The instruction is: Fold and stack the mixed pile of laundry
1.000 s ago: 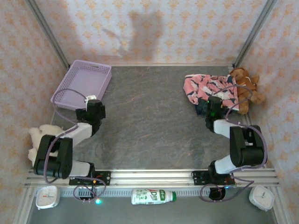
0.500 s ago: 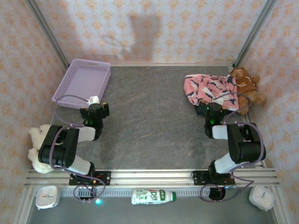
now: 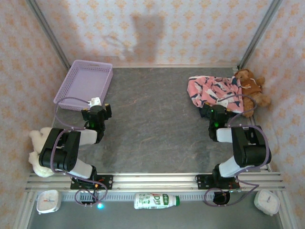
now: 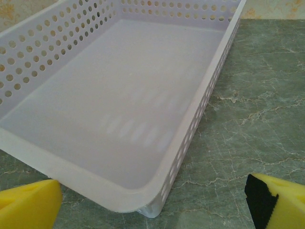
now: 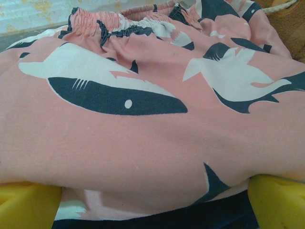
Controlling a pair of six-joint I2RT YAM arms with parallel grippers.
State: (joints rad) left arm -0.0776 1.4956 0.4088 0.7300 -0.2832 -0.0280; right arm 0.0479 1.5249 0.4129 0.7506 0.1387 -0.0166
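Observation:
The laundry pile lies at the back right: a salmon-pink shark-print garment [image 3: 212, 89] bunched over a dark navy one, whose edge shows under the pink hem [image 5: 157, 222]. My right gripper [image 3: 215, 111] sits at the pile's near edge, open. In the right wrist view the pink cloth [image 5: 143, 143] bulges between its wide-apart yellow fingertips [image 5: 28, 205], and the gripper [image 5: 152, 210] holds nothing. My left gripper [image 3: 96, 112] is open on the left side. Its midpoint [image 4: 152, 202] lies just short of the basket's near corner, nothing between the pads.
A lavender lattice basket [image 3: 106, 82] stands at the back left, its perforated wall [image 4: 200, 114] close ahead of the left gripper. A brown teddy [image 3: 251, 89] leans beside the pile. A cream plush [image 3: 36, 143] lies by the left arm. A bottle [image 3: 155, 200] lies on the front rail.
Over the last second both arms shifted only slightly. In the last half second almost nothing moved. Both grippers stayed open.

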